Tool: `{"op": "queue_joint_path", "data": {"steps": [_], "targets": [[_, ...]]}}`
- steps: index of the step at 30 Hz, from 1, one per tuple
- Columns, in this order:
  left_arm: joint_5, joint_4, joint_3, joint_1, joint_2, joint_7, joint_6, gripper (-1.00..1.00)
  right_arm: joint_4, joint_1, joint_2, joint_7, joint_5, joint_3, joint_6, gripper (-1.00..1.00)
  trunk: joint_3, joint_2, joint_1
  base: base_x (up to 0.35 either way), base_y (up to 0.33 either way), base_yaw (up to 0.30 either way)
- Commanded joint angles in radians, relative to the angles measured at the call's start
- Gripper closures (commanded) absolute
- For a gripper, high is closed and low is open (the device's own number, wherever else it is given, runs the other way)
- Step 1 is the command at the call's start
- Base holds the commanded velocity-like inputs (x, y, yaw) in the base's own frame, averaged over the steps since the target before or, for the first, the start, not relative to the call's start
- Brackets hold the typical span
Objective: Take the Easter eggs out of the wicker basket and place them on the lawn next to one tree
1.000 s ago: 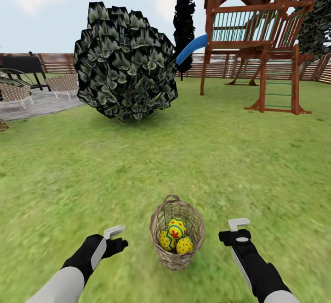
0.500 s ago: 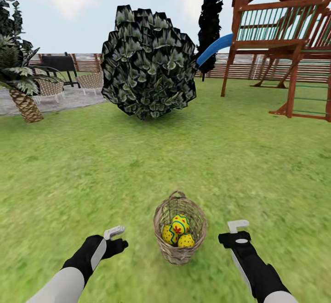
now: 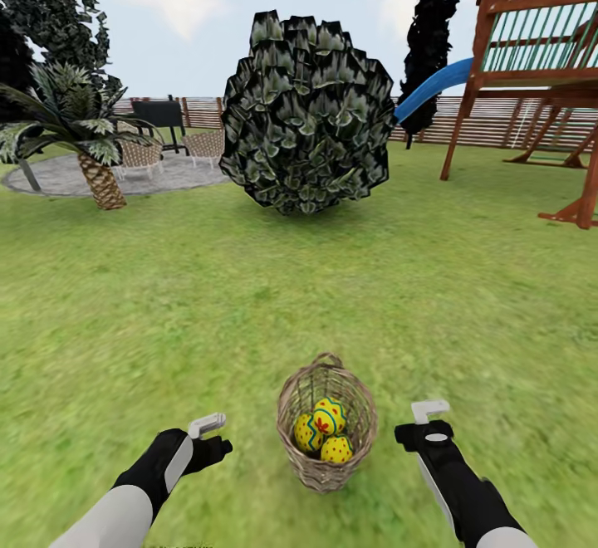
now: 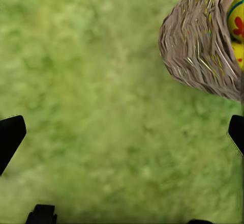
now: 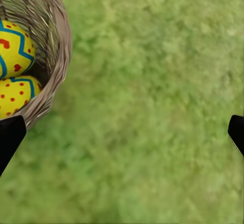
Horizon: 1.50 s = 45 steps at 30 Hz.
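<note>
Your left gripper (image 3: 209, 434) hangs low over the wide green lawn with yellowish patches (image 3: 166, 307), to the left of the basket; its black fingertips (image 4: 10, 135) sit at opposite edges of the left wrist view, so the jaws are wide and hold nothing. From there a straight reach would meet the woven wall, and that could tip the basket, which looks light.

Between your arms stands the small round brown woven-twig basket (image 3: 325, 472), upright on the grass, with the three yellow Easter eggs with blue zigzags and red dots (image 3: 324, 432) packed together inside, touching one another. Gripping one may push its neighbours aside or drag the basket, and a rounded shell could slip out of the jaws.

Your right gripper (image 3: 428, 419) hovers just right of the basket, jaws also wide and empty, fingertips (image 5: 10, 137) spread over bare grass.

No pale-trunked tree is visible ahead; the big dark leafy bush (image 3: 309, 116) could mislead your choice of spot.
</note>
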Motion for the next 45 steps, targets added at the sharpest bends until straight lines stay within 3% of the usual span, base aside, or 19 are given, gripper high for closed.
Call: {"op": "queue_joint_path", "data": {"steps": [1,33,34,35,36,45], "targets": [[0.005,-0.002,0.006,-0.001,-0.001,0.0,0.006,-1.0,0.001,0.0,-0.001,0.0,0.009,0.003,0.008,-1.0,-0.001,-0.001,0.0,0.084,-0.335,0.294],[0.01,0.0,0.012,0.001,-0.001,0.0,0.004,-1.0,0.022,0.0,-0.002,0.0,0.008,0.005,0.008,-1.0,-0.001,-0.001,0.0,0.09,-0.333,0.295],[0.016,0.0,0.012,0.001,-0.001,0.0,0.004,-1.0,0.022,0.0,-0.002,0.0,0.008,0.005,0.007,-1.0,-0.001,-0.001,0.0,0.097,-0.331,0.295],[0.077,0.032,0.012,0.002,0.0,0.0,-0.032,-1.0,0.021,0.0,-0.001,0.0,0.011,0.004,0.006,-1.0,-0.001,-0.001,0.0,0.12,-0.326,0.185],[0.092,0.051,0.012,0.002,0.002,0.0,-0.05,-1.0,0.021,0.0,-0.001,0.0,0.014,0.003,0.006,-1.0,-0.001,-0.001,0.0,0.128,-0.323,0.095],[0.109,0.076,0.012,0.002,0.001,0.002,-0.078,-1.0,0.031,0.0,-0.006,0.004,0.013,0.003,-0.001,-1.0,-0.001,-0.001,0.0,0.068,-0.145,0.014]]}}
